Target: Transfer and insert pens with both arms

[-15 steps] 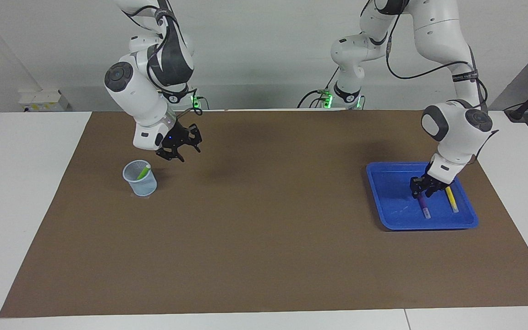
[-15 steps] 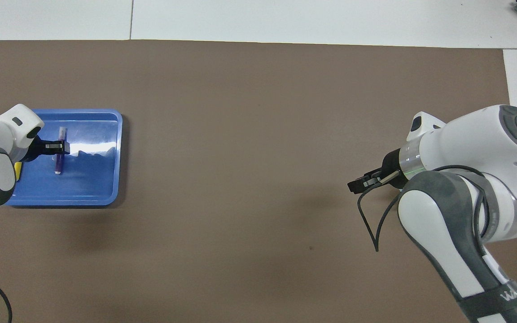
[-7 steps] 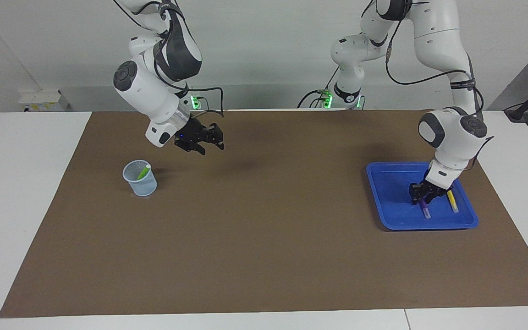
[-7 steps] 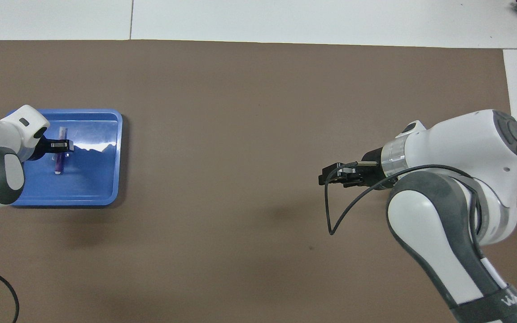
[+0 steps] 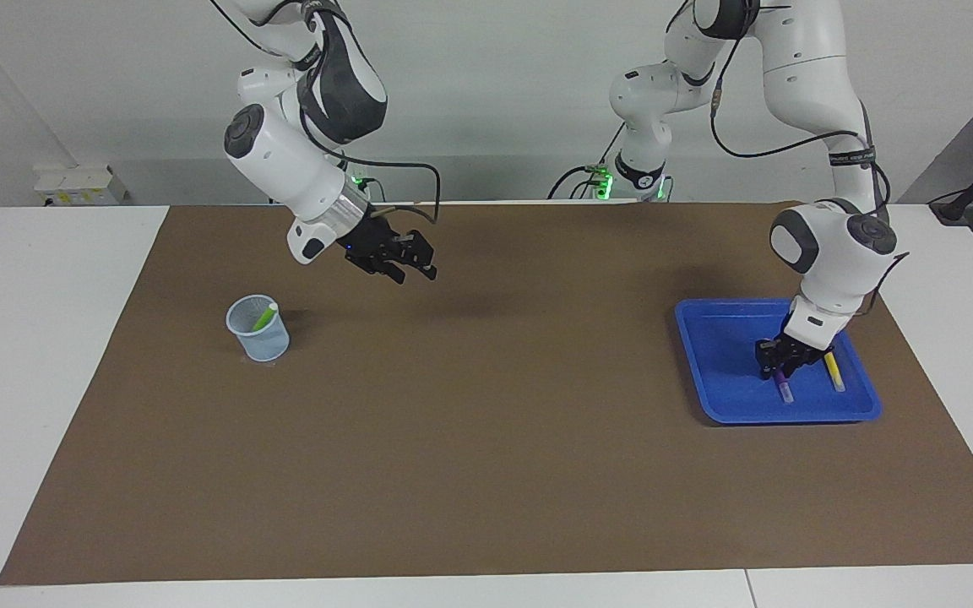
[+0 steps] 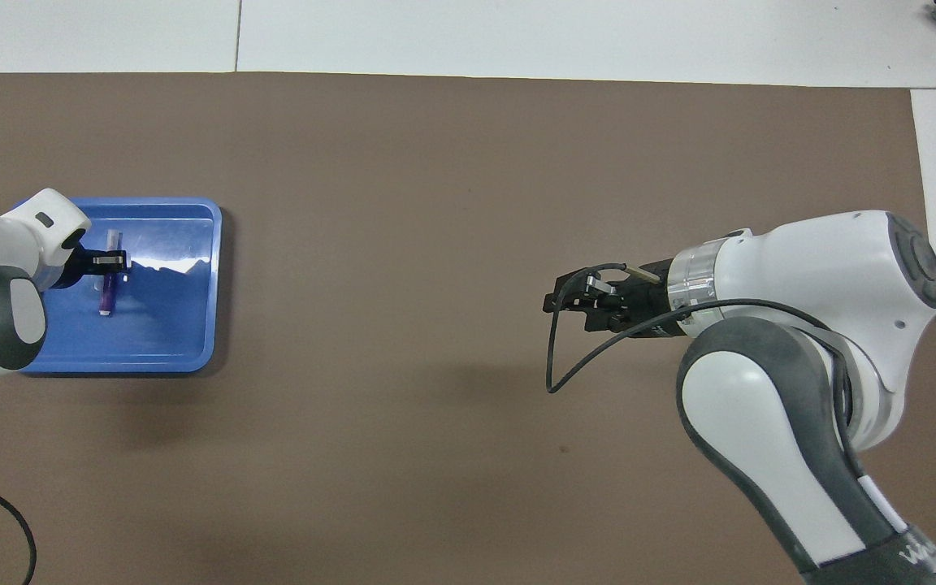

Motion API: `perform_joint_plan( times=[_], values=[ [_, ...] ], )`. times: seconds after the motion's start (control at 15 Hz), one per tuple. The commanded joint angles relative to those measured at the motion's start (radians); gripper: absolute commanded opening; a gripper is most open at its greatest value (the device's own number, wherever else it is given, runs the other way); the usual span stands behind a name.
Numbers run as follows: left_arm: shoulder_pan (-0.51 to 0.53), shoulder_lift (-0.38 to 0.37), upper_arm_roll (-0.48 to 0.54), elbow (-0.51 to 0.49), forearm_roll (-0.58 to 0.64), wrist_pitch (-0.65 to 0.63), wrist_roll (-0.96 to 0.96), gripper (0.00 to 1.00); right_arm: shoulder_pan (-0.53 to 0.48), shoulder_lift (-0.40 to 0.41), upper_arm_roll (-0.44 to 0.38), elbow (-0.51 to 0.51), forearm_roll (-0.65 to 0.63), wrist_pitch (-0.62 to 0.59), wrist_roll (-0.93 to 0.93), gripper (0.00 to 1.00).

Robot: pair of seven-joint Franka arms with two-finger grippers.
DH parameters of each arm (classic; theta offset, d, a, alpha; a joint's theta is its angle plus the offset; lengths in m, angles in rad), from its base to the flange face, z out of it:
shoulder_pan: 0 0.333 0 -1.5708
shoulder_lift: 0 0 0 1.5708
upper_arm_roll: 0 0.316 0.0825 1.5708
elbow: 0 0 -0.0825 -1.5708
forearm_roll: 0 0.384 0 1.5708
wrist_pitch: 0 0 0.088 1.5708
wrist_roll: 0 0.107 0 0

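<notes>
Pens, 3, going outward from the robots. Hanging spread and empty over the brown mat (image 5: 486,439): right gripper (image 5: 409,263). Leaning in the cup (image 5: 258,333) toward the right arm's end: green pen (image 5: 264,319). Lying in the blue tray (image 5: 719,371) at the left arm's end: purple pen (image 5: 783,388), yellow pen (image 5: 831,370) just beside. Straddling the purple pen: left gripper (image 5: 778,365), grip impossible to tell.

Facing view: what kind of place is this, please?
Probably a robotics lab or test bench, not a home or office. Two white arms are mounted at a table covered by a brown mat, with only a tray, pens and a cup, against a bare wall.
</notes>
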Motion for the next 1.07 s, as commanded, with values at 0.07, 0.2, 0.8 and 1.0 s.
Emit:
perform_joint_plan(
  times=[0.07, 0.2, 0.8, 1.0],
  values=[
    [0.008, 0.033, -0.003, 0.015, 0.023, 0.039, 0.007, 0.28, 0.043, 0.002, -0.001, -0.007, 0.055, 0.083, 0.120, 0.73],
    [0.006, 0.034, -0.003, 0.013, 0.023, 0.047, 0.006, 0.17, 0.064, 0.003, -0.001, -0.010, 0.066, 0.123, 0.170, 0.73],
    [0.006, 0.030, -0.003, 0.064, 0.022, -0.089, -0.005, 0.00, 0.081, 0.005, -0.002, -0.013, 0.067, 0.146, 0.184, 0.73],
    [0.005, 0.019, -0.005, 0.131, 0.016, -0.224, -0.025, 0.00, 0.081, 0.005, -0.001, -0.013, 0.067, 0.143, 0.186, 1.00]
  ],
)
